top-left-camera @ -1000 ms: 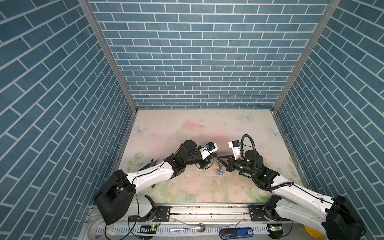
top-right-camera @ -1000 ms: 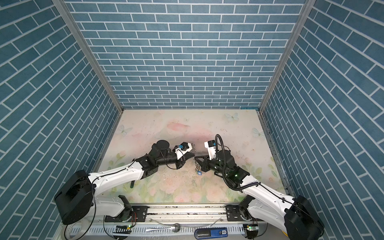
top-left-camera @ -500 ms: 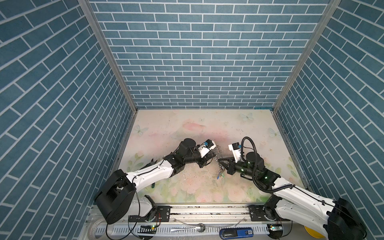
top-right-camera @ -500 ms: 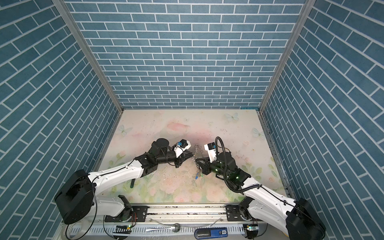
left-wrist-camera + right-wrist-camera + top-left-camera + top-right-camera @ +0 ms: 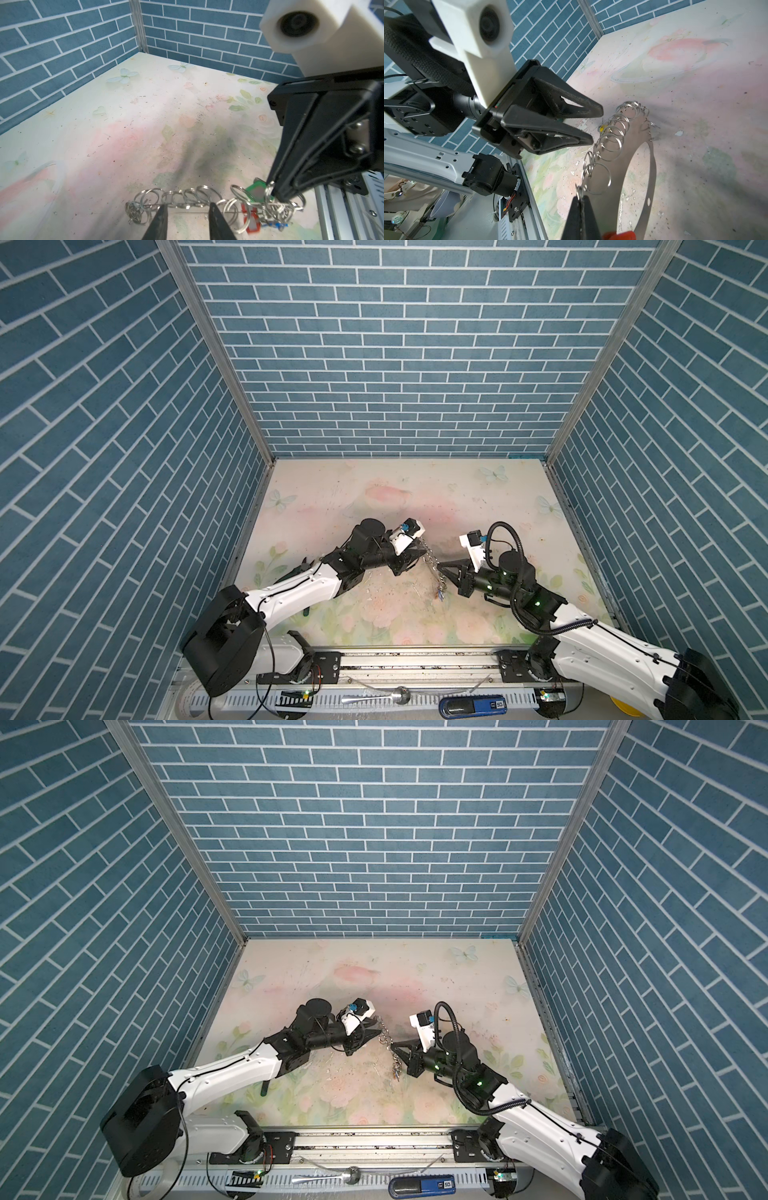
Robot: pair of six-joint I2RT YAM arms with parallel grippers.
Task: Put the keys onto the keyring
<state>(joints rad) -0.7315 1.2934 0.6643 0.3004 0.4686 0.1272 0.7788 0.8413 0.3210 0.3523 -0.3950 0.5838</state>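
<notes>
The keyring (image 5: 652,166) is a thin flat hoop held up on edge above the table, with a chain of silver rings (image 5: 180,197) along its rim. My right gripper (image 5: 580,199) is shut on the keyring's rim at a small ring. Keys with green (image 5: 256,191), red (image 5: 252,220) and blue (image 5: 274,225) tags bunch beside the right gripper (image 5: 278,195). They hang below it in both top views (image 5: 440,593) (image 5: 397,1073). My left gripper (image 5: 188,207) is open, both fingers spread along the hoop's thin edge, its fingertips (image 5: 591,139) just short of the rings.
Blue brick walls close in the flowered table (image 5: 374,497) on three sides. A metal rail (image 5: 415,659) runs along the front edge. Beyond the rail lie a spoon (image 5: 395,697) and a blue device (image 5: 473,705). A small dark thing (image 5: 306,612) lies under the left arm.
My left gripper has opened and let go of the ring chain. My right gripper stays shut on the keyring and has shifted slightly, so the keys swung a little.
</notes>
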